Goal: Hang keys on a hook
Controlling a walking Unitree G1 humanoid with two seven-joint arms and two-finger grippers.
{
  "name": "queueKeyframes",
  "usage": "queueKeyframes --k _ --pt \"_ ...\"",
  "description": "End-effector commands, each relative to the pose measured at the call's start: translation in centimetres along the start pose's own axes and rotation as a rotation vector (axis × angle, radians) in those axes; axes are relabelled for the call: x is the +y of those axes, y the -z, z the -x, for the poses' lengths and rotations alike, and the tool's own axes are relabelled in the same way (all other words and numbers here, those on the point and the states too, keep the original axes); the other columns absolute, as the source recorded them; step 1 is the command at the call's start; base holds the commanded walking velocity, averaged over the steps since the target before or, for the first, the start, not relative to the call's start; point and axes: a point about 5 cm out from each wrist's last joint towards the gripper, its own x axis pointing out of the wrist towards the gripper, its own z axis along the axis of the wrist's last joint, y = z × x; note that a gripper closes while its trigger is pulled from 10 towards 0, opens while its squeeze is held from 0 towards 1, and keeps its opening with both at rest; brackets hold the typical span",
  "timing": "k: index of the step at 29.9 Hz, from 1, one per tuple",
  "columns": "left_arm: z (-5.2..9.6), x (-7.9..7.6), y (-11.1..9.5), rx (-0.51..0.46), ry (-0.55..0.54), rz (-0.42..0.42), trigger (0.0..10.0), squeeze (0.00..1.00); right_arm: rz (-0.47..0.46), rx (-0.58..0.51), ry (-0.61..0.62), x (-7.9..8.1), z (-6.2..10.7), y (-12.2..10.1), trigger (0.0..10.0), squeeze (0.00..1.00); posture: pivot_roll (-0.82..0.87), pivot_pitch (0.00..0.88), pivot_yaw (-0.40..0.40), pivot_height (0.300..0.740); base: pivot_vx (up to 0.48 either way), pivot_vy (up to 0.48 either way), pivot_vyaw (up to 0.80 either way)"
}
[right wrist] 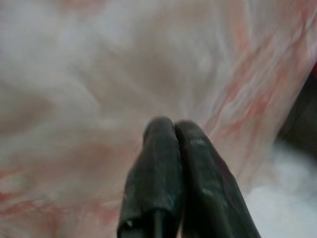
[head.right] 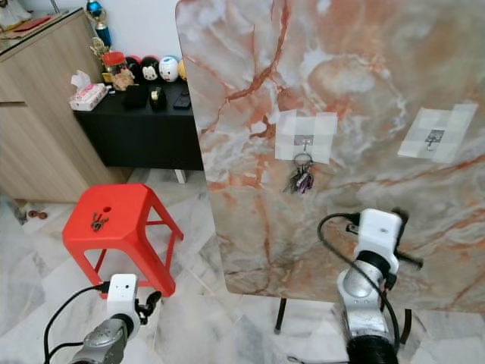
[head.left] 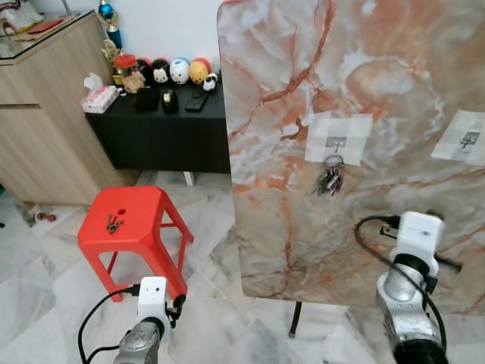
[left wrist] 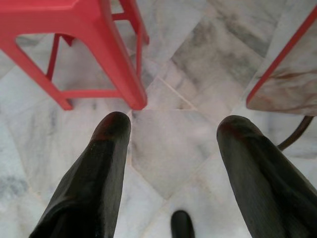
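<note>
At the bottom of the frame both arms sit low. The left gripper point(left wrist: 171, 144) points down at the marble floor point(left wrist: 168, 148), its fingers spread wide with nothing between them, the leg of the red stool point(head.left: 125, 220) just ahead. The right gripper point(right wrist: 171, 148), at lower right, has its fingers pressed together on nothing and faces the marble panel point(head.left: 303, 114) from close by.

Further in, at left of centre, the red stool carries a small bunch of keys point(head.left: 114, 223) lying on its seat, well apart from either gripper. At right of centre, on the upright marble panel, a second key bunch point(head.left: 330, 180) hangs from a taped hook point(head.left: 336, 142); another taped hook point(head.left: 470, 139) at the right edge is bare.

At the back, upper left, a black counter point(head.left: 159, 121) holds small figurines and a tissue pack beside a wooden cabinet point(head.left: 45, 114).

By my reading, one bunch is hung. The bunch on the stool may be next, with the bare hook free for it.
</note>
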Motion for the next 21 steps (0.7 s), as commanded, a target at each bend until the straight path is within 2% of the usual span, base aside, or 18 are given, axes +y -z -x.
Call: queueKeyframes --k 1,3,4,5,6,7,9,10,11,12,13,16,17,18,21 --pt "0.1 0.3 0.3 0.009 -0.01 0.011 10.0 0.0 -0.122 0.1 0.017 -0.4 0.1 0.9 10.0 0.0 -0.02 0.04 0.056 0.74 0.0 0.0 0.0" --pt "0.1 0.3 0.3 0.009 -0.009 0.01 10.0 0.0 -0.173 0.193 -0.007 -0.5 0.4 2.0 10.0 0.0 -0.03 0.04 0.058 0.74 0.0 0.0 0.0" --pt "0.1 0.3 0.3 0.009 -0.009 0.01 10.0 0.0 -0.173 0.193 -0.007 -0.5 0.4 2.0 10.0 0.0 -0.03 0.04 0.058 0.74 0.0 0.0 0.0" --pt "0.1 0.3 0.3 0.011 -0.009 0.008 10.0 0.0 0.047 0.118 -0.075 -0.2 0.5 1.8 10.0 0.0 -0.03 0.04 0.058 0.74 0.0 0.0 0.0" --pt "0.1 0.3 0.3 0.012 -0.008 0.007 10.0 0.0 0.195 0.059 -0.138 0.1 0.6 1.7 10.0 0.0 -0.02 0.04 0.059 0.74 0.0 0.0 0.0" --pt "0.1 0.3 0.4 0.013 -0.007 0.006 10.0 0.0 0.255 0.04 -0.177 0.2 0.7 1.9 10.0 0.0 -0.02 0.04 0.059 0.74 0.0 0.0 0.0" --pt "0.1 0.3 0.3 0.013 -0.007 0.006 10.0 0.0 -0.071 0.2 -0.155 0.3 1.0 2.8 10.0 0.0 -0.02 0.041 0.06 0.74 0.0 0.0 0.0" --pt "0.1 0.3 0.3 0.014 -0.006 0.005 10.0 0.0 -0.256 0.32 -0.091 0.0 1.1 3.7 10.0 0.0 -0.03 0.04 0.06 0.74 0.0 0.0 0.0" --pt "0.1 0.3 0.3 0.014 -0.006 0.005 10.0 0.0 -0.336 0.388 -0.058 -0.1 1.2 4.3 10.0 0.0 -0.03 0.04 0.06 0.74 0.0 0.0 0.0" --pt "0.1 0.3 0.3 0.014 -0.006 0.004 10.0 0.0 -0.307 0.413 -0.068 -0.2 1.2 4.7 10.0 0.0 -0.03 0.04 0.061 0.74 0.0 0.0 0.0" --pt "0.1 0.3 0.3 0.015 -0.006 0.003 10.0 0.0 -0.238 0.421 -0.092 -0.2 1.2 4.9 10.0 0.0 -0.02 0.039 0.06 0.74 0.0 0.0 0.0" --pt "0.1 0.3 0.4 0.016 -0.004 0.002 10.0 0.0 -0.019 0.368 -0.155 -0.2 1.0 4.8 10.0 0.0 -0.02 0.038 0.06 0.74 0.0 0.0 0.0" --pt "0.1 0.3 0.4 0.016 -0.004 0.001 10.0 0.0 0.15 0.294 -0.204 -0.1 0.9 4.3 10.0 0.0 -0.02 0.038 0.059 0.74 0.0 0.0 0.0" --pt "0.1 0.3 0.4 0.016 -0.004 0.001 10.0 0.0 0.259 0.23 -0.225 0.0 0.8 4.0 10.0 0.0 -0.02 0.037 0.059 0.74 0.0 0.0 0.0" --pt "0.1 0.4 0.4 0.017 -0.006 -0.002 10.0 0.0 0.299 0.013 -0.11 -0.9 0.0 1.1 10.0 0.0 -0.02 0.037 0.061 0.74 0.0 0.0 0.0"
